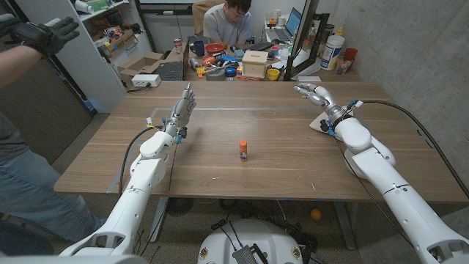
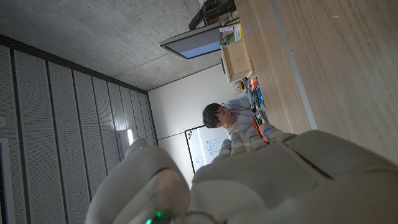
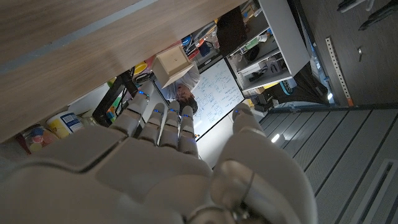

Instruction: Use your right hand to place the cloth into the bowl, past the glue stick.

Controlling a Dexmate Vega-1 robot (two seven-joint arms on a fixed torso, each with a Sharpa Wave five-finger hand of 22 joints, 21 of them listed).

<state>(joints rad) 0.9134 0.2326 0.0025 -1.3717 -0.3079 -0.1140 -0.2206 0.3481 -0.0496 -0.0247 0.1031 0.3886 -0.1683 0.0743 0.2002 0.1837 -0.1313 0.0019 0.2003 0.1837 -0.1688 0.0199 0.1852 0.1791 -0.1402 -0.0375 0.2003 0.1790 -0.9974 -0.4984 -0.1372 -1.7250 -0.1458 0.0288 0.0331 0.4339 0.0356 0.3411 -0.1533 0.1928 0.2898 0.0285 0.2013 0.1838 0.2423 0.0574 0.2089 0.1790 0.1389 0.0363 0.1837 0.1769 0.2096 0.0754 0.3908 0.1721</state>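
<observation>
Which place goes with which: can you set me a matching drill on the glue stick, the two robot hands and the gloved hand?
Things:
1 glue stick
2 left hand
3 right hand
4 person's gloved hand

Places:
A off the table, beyond its left side
B the table's middle
C the table's far right part
D the table's left part

Pairs: 1-B, 2-D, 3-C, 4-A.

glossy white rounded arm shells, black cables along them, pale grey segmented fingers (image 1: 186, 99) with blue-marked tips

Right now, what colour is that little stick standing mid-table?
The small upright glue stick is orange with a white band, clearest in the head view.
</observation>
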